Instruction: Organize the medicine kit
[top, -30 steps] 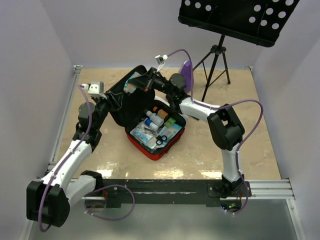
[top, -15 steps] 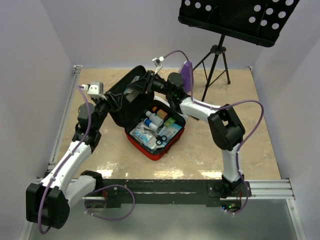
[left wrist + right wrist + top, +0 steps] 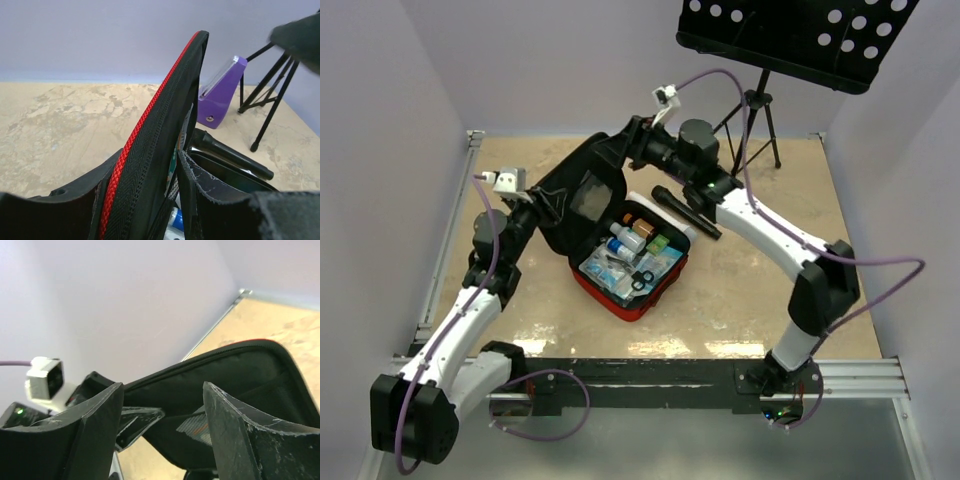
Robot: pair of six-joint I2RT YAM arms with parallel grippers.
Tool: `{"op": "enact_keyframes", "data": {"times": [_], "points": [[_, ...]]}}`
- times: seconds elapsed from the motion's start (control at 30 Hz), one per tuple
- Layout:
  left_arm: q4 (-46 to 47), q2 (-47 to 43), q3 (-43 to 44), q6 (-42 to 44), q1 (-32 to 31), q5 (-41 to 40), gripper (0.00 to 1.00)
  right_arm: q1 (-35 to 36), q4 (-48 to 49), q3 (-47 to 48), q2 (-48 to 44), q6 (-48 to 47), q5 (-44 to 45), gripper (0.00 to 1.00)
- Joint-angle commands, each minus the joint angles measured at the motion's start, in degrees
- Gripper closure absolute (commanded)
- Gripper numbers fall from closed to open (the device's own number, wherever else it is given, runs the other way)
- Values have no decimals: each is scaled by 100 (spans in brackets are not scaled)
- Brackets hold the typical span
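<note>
Centre of frame: kit (image 3: 620, 303) lid upright, edge pinched by left gripper (image 3: 542, 204); right gripper (image 3: 162, 390) spread near rim; table (image 3: 760, 290) room lower right. Soft red shell.

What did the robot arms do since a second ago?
The right gripper opened and drew back from the lid of the medicine kit, toward the far wall. The left gripper stayed clamped on the lid, holding it up; the kit did not move.
</note>
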Motion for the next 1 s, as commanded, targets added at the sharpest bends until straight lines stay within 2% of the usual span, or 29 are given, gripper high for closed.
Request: {"op": "enact_keyframes", "data": {"times": [0.0, 0.27, 0.3, 0.4, 0.5, 0.57, 0.63, 0.8, 0.97], "points": [[372, -236, -97, -114, 39, 473, 69, 7, -628, -561, -990, -702, 664, 31], [821, -377, -220, -553, -93, 2651, 57, 7, -707, -2776, -2695, -957, 1481, 32], [821, -412, -264, -598, -136, 2967, 54, 7, -778, -2987, -2906, -958, 1587, 32], [428, -517, -300, -633, -347, 3610, 33, 7, -892, -3612, -3539, -914, 1982, 32], [-188, -894, -343, -721, -365, 3849, 18, 7, -1269, -3885, -4154, -914, 2413, 32], [-260, -1386, -553, -896, -365, 3596, 8, 7, -1480, -4034, -4567, -844, 2659, 32], [-531, -1747, -625, -967, -365, 3341, 5, 7, -1648, -4166, -4849, -747, 2923, 31], [-1533, -1687, -423, -1300, -365, 2261, 4, 7, -1771, -4544, -5272, -448, 3231, 31], [-2437, -1591, -308, -1748, -357, 538, 2, 7, -1877, -4694, -5001, -395, 3144, 31]]}}
